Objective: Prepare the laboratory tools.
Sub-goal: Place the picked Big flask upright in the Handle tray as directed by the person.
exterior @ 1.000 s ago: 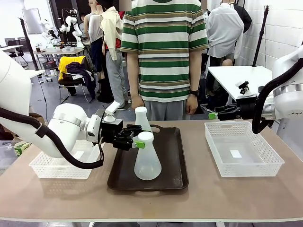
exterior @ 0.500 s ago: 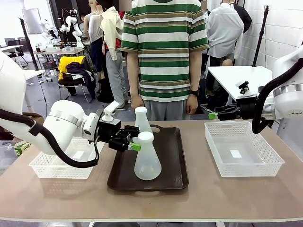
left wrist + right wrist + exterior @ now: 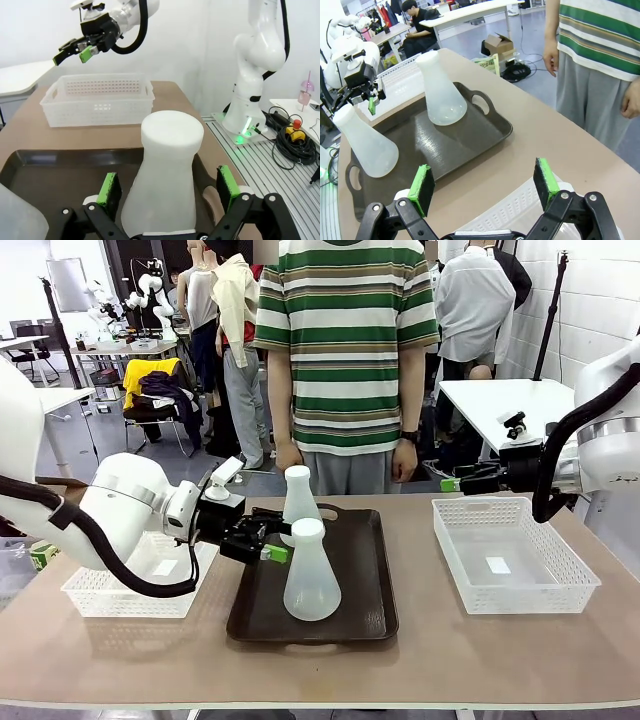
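Two frosted white flasks stand upright on the dark brown tray (image 3: pixel 372 580): the front flask (image 3: pixel 310 585) and the back flask (image 3: pixel 298 495). My left gripper (image 3: pixel 266 543) hovers open just left of the front flask's neck, apart from it. In the left wrist view the front flask (image 3: pixel 165 170) rises between the spread green pads (image 3: pixel 109 192) of the left gripper (image 3: pixel 167 192), with the back flask (image 3: pixel 17 220) at the lower left. My right gripper (image 3: pixel 450 484) hangs open above the table's far right; the right wrist view shows the gripper (image 3: pixel 482 187) with nothing in it, and both flasks (image 3: pixel 440 92) (image 3: pixel 362 142).
A white lattice basket (image 3: pixel 100 595) sits at the left and another basket (image 3: pixel 520 590) at the right. A person in a striped shirt (image 3: pixel 345 350) stands at the far edge, hands (image 3: pixel 405 460) hanging down.
My left gripper has drawn back to the left, away from the front flask's neck. Both flasks and the right arm stay where they were.
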Motion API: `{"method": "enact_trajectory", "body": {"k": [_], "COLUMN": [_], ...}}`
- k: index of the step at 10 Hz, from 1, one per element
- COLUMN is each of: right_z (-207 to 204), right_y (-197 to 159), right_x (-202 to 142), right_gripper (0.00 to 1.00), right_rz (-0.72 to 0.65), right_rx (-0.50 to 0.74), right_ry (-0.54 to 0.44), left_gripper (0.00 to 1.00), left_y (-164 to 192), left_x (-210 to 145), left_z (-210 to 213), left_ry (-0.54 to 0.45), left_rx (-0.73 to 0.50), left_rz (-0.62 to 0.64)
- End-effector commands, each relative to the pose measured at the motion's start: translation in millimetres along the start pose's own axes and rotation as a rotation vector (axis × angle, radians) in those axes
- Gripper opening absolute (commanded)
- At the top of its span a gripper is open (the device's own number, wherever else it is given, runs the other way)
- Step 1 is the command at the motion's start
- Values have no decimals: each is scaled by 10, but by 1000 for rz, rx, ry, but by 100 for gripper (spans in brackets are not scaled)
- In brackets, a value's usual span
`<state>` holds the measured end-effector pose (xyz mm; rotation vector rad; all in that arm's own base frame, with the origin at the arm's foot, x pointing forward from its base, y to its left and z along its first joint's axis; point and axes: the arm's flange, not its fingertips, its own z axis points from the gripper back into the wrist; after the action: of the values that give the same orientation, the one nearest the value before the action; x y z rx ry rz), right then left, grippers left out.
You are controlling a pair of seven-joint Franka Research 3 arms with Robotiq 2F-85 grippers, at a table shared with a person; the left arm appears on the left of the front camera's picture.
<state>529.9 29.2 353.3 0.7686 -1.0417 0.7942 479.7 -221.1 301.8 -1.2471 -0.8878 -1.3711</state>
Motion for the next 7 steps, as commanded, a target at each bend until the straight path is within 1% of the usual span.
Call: {"method": "enact_trajectory", "body": {"k": [1,7], "right_z": [-5,-5], "right_y": [5,5], "right_x": [-9,-9], "right_gripper": [100,100], "right_rz": [-1,-1], "right_rx": [1,1], "right_ry": [1,1], "left_gripper": [100,100], "left_y": [13,13], "left_x": [25,25], "left_z": [-36,-36], "left_ry": [-4,-4], "left_rx": [-10,-10], "left_rz": [-10,-10]}}
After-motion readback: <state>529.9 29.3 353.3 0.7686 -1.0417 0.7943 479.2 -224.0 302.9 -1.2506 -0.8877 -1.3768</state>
